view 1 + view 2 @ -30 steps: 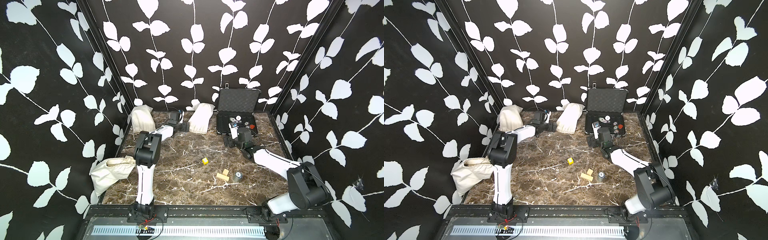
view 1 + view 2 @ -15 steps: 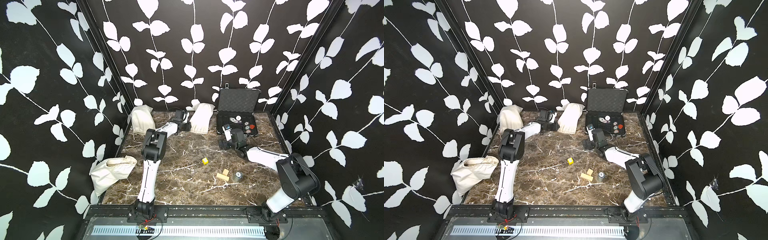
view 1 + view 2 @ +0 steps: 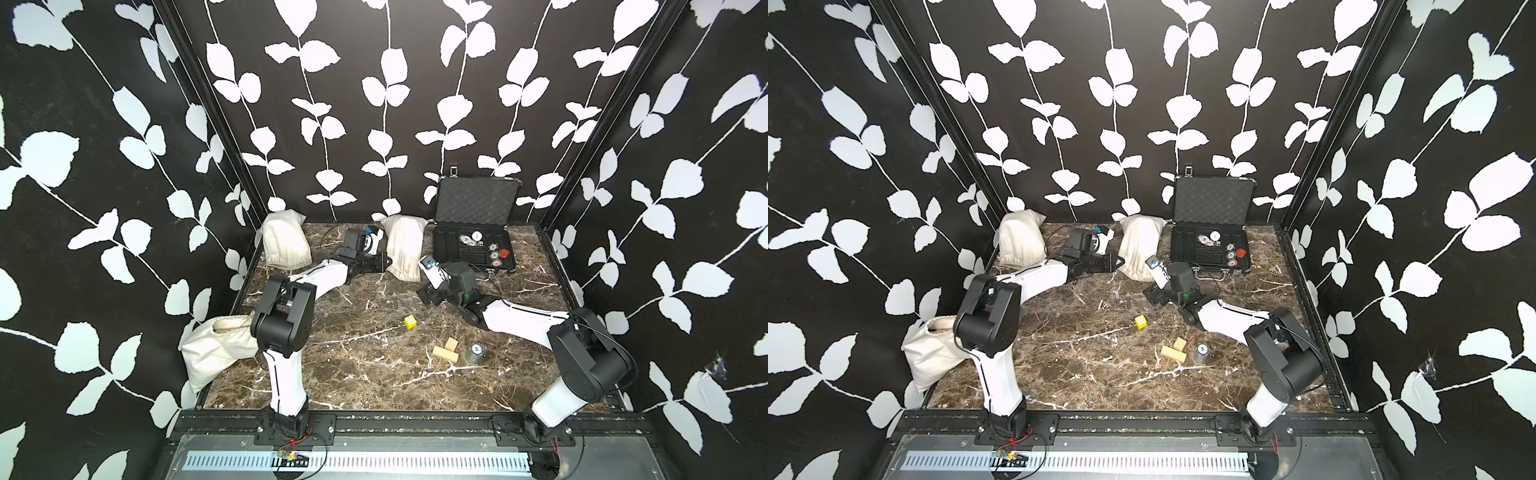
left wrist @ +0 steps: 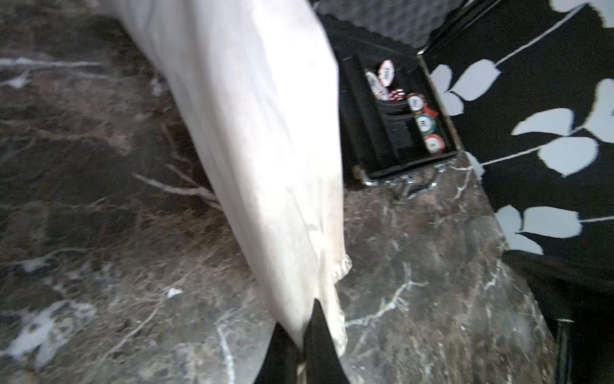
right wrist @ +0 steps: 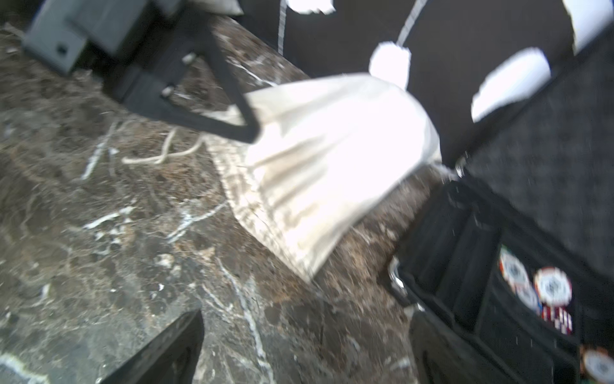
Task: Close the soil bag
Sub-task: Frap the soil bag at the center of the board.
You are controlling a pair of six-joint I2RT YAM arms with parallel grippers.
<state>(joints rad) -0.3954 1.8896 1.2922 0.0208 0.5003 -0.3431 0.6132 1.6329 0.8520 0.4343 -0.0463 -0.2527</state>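
Since a second ago the left fingers (image 4: 319, 342) have snapped together. They now pinch the gathered mouth hem of the soil bag (image 3: 403, 247), with cloth caught between the black tips. Meanwhile the right fingers (image 5: 166, 349) have swung away from the case and hang spread wide, grasping nothing, near the bag's mouth end and low over the counter (image 3: 353, 374). A loose drawstring (image 5: 159, 153) trails across the marble beside the left tips. The bag lies at the back of the counter, between the left arm and the open black case (image 3: 476, 205), which holds poker chips (image 3: 492, 251). Nearer the front sit a yellow cube (image 3: 410, 322), wooden blocks (image 3: 446, 351) and a small jar (image 3: 476, 351). Two more cloth bags (image 3: 286, 243) rest along the left side.
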